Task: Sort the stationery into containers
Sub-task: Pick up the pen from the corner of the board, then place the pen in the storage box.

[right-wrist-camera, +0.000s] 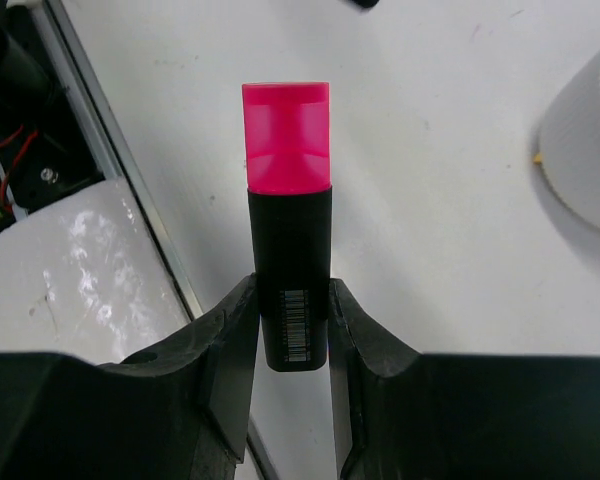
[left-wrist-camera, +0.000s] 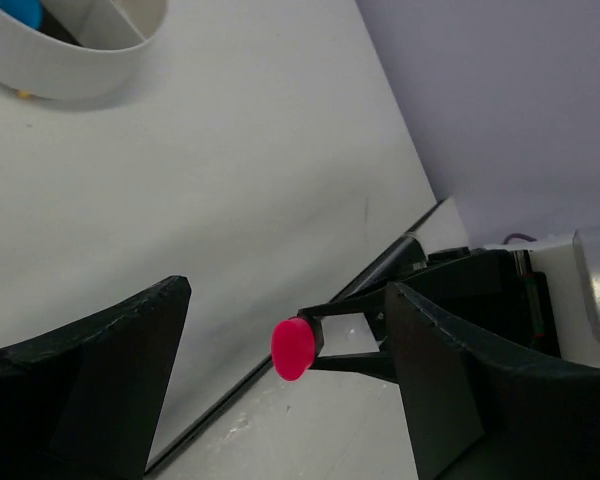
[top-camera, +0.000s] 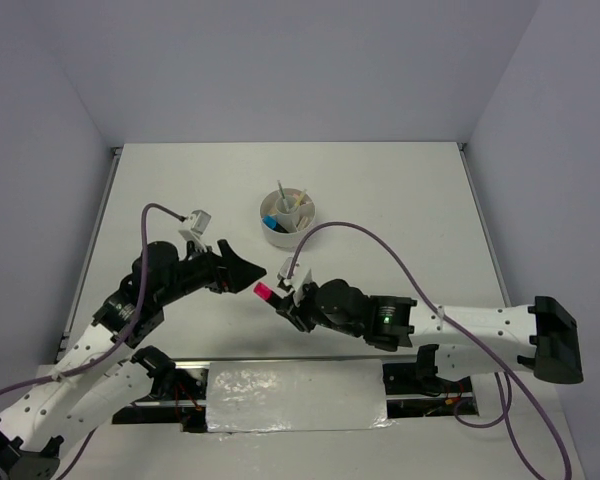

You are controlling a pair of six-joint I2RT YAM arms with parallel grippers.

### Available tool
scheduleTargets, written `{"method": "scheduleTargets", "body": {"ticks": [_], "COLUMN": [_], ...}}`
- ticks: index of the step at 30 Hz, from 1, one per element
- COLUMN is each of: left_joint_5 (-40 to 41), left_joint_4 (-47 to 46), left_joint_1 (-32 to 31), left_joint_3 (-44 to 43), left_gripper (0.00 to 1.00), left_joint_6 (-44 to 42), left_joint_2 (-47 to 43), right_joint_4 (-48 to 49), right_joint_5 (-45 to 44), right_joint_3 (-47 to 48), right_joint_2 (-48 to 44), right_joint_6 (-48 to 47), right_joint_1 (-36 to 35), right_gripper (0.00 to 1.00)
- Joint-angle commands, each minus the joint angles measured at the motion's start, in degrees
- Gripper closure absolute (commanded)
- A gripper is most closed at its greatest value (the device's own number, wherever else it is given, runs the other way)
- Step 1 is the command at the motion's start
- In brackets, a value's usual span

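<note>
Highlighter [top-camera: 263, 291] between left fingers [left-wrist-camera: 100, 370] and right fingers [right-wrist-camera: 230, 350], cup [top-camera: 285, 238] behind.

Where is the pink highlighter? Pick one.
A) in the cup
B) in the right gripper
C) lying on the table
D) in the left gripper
B: the right gripper is shut on the highlighter at its black barrel, while the left gripper is open and holds nothing.

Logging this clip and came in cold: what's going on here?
The right gripper is shut on the black body of a highlighter, its pink cap pointing towards the left gripper. The left gripper is open, and from its wrist view the cap sits between its fingers, touching neither. The cup further back holds a few pieces.
</note>
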State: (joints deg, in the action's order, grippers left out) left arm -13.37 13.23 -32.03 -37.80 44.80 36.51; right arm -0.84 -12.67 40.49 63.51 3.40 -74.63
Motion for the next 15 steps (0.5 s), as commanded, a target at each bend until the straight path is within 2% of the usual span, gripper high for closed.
{"method": "scheduleTargets", "body": {"ticks": [1, 5, 9, 15], "left_joint_5": [-8.60, -11.59, -10.45, -9.93], "left_joint_4": [-10.84, -13.66, -13.59, -13.68], "left_joint_1": [0.04, -0.31, -1.01, -1.98], "left_joint_3": [0.88, 2.29, 2.12, 1.42], "left_gripper": [0.10, 0.17, 0.26, 0.28], "left_joint_6": [4.68, 6.71, 6.27, 5.83], "left_joint_2": [0.93, 2.07, 3.65, 6.72], "right_joint_4": [1.90, -0.02, -1.09, -1.97], "right_joint_5": [-4.73, -8.68, -8.08, -9.04], "right_joint_3": [-1.03, -0.50, 0.64, 1.78], "right_joint_2": [-4.00, -5.58, -5.94, -5.23], "right_joint_6": [1.00, 0.82, -0.06, -0.32], "right_joint_1": [-0.08, -0.08, -0.16, -0.25], "right_gripper": [0.92, 0.91, 0.91, 0.90]}}
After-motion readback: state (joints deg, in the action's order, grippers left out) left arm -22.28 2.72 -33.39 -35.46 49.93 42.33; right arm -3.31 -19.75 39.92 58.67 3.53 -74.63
